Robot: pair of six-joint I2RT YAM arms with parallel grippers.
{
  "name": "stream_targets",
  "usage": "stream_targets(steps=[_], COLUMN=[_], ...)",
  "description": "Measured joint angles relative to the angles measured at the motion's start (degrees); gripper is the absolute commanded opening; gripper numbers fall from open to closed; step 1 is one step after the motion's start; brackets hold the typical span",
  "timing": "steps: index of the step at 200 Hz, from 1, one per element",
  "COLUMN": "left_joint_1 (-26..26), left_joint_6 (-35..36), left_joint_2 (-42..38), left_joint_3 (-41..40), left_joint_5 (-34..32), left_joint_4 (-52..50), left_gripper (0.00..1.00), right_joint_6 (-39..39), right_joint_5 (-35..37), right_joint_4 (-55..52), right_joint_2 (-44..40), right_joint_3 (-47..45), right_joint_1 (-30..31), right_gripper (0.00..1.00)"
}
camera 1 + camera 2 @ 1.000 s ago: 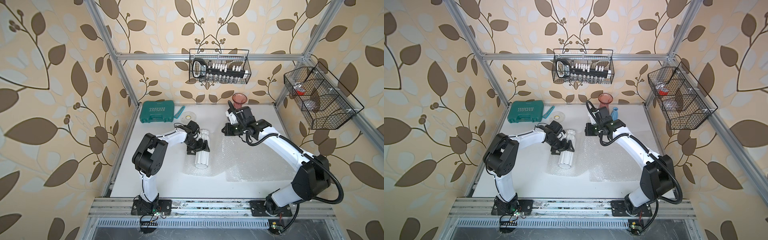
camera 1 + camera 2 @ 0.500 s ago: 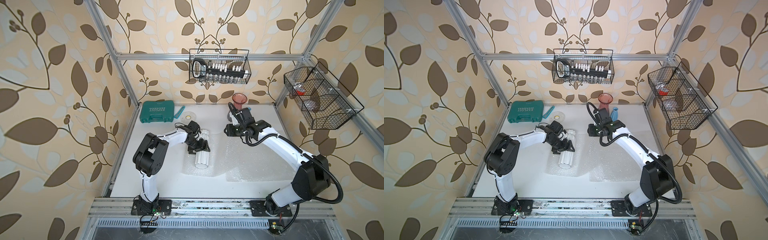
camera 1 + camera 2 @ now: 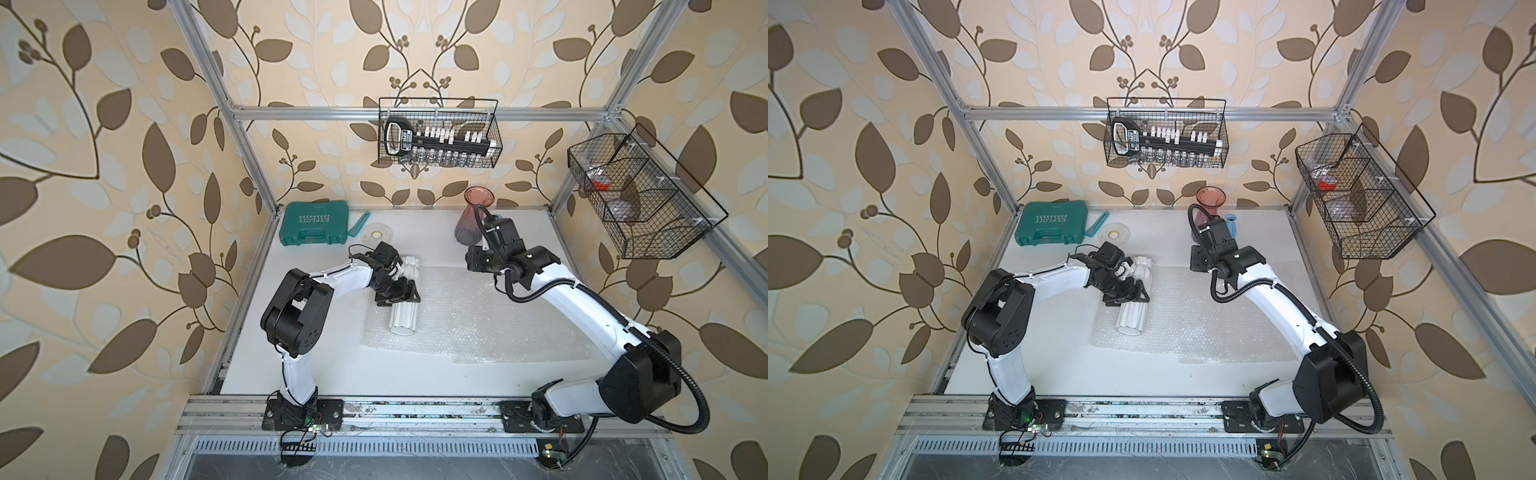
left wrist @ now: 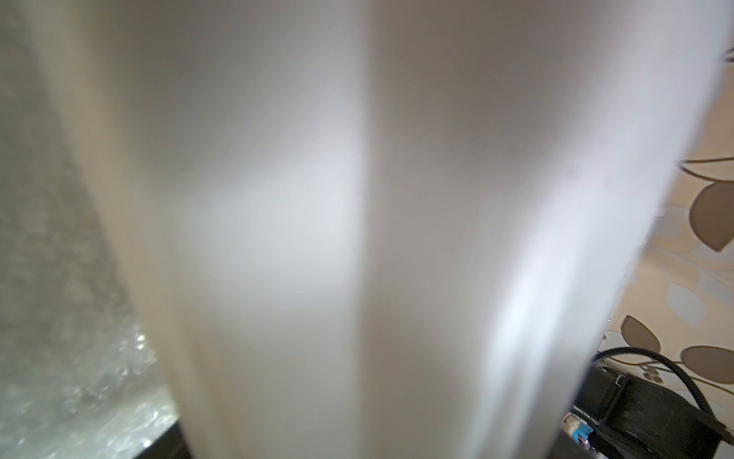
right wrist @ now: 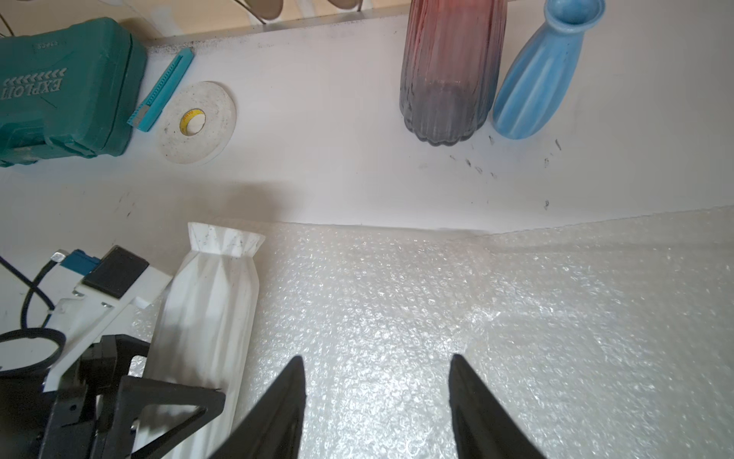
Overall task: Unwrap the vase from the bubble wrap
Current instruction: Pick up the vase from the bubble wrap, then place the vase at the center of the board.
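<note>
At the left fingers [image 5: 170, 401], the white vase [image 3: 402, 320] was found bare along its whole visible length, lying on its side. No wrap was seen around it. The unwrapping itself was therefore judged done, or very nearly. What may be left, by judgement, is for the vase to be lifted off the sheet and set clear.

The left fingers were placed astride the vase's middle, one on each side. The left wrist view was filled by a blurred white surface. It could not be told whether the vase was pinched or only straddled.

The right fingers [image 5: 278, 409] were spread apart, with nothing between them. They were held well above the bubble wrap [image 5: 397, 318], not in contact with it.

Outward, the bubble wrap was laid open and flat on the tabletop [image 3: 332, 374]. It lay under the vase and extended toward the right arm's side in both top views. A second sheet edge appeared to overlap it. Farther back, well apart from the fingers, a red glass vase [image 5: 449, 71] and a blue vase [image 5: 536, 79] were noted upright, just beside each other.
</note>
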Motion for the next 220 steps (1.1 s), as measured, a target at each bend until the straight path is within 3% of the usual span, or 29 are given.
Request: stream_targets(steps=[91,138,165,220], left_joint_1=[0.00,-0.02,-0.02,-0.74], left_joint_6=[10.60,15.06,16.61,18.73], left_joint_2=[-13.11,-19.54,-22.03,-25.05], left_joint_3=[-6.43,-7.30,-7.28,-7.30], left_joint_5=[2.03,6.40,9.27,15.10], left_joint_4=[11.69,13.86,14.08,14.08], left_gripper=[0.64,0.65,0.65,0.66], right_joint_6=[-1.73,-3.10,-4.59,-7.58], right_joint_5=[-22.16,-33.57,-36.28,-37.81], right_joint_4=[9.97,16.09,18.67,20.31], right_joint_2=[-2.19,-4.37,-5.51,-5.79], right_joint_3=[-3.85,-5.99,-6.93,-6.73], right_joint_1=[-1.29,-1.16,0.35,4.33], right_gripper=[0.62,0.81,0.92,0.98])
